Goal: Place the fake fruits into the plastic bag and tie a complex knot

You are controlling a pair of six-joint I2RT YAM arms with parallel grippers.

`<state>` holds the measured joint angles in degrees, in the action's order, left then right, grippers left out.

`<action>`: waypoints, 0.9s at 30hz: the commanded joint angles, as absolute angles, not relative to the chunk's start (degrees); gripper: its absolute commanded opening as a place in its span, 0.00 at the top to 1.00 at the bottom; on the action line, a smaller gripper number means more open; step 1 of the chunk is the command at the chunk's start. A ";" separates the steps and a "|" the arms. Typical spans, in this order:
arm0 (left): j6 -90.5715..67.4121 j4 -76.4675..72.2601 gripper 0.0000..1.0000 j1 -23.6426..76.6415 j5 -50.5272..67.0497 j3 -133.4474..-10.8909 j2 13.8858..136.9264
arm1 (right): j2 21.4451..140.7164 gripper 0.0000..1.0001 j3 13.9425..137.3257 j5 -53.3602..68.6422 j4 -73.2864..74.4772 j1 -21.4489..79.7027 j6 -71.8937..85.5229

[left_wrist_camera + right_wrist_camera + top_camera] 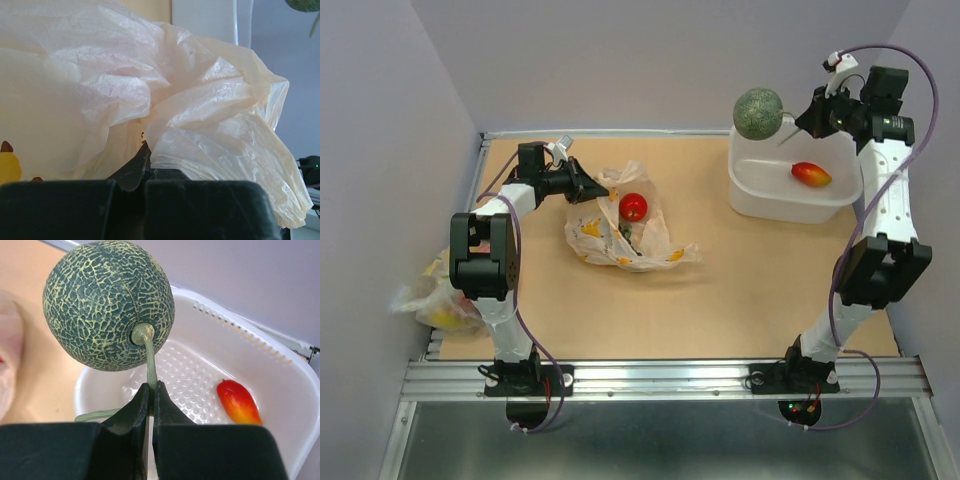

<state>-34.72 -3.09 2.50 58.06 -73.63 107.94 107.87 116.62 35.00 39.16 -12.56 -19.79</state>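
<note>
- The plastic bag lies mid-desk with a red fruit in its mouth. The left gripper is pinched closed on the bag's left rim.
- The right gripper, jaws together on the stem, holds a netted melon above the white tub.

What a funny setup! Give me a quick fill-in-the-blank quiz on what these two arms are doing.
1. The right gripper holds the green melon by its ____.
2. The left gripper pinches the plastic bag, which has a ____ round fruit inside.
3. The white tub has ____ long fruit lying in it.
Missing words: stem; red; one.
</note>
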 commanded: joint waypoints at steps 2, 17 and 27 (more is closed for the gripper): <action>-33.75 -3.78 1.00 2.63 60.03 -73.92 105.29 | 97.14 1.00 109.01 41.48 38.49 -8.28 -19.15; -36.12 -4.66 1.00 2.90 64.42 -74.18 101.34 | 93.07 1.00 93.26 44.47 37.01 12.91 -22.68; -37.44 -5.80 1.00 3.60 67.41 -74.00 99.41 | 105.18 0.99 93.86 41.75 29.10 22.14 -21.80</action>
<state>-36.77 -3.49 3.05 64.05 -73.63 103.22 102.41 92.79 42.09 35.35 19.77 -22.28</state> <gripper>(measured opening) 0.024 0.043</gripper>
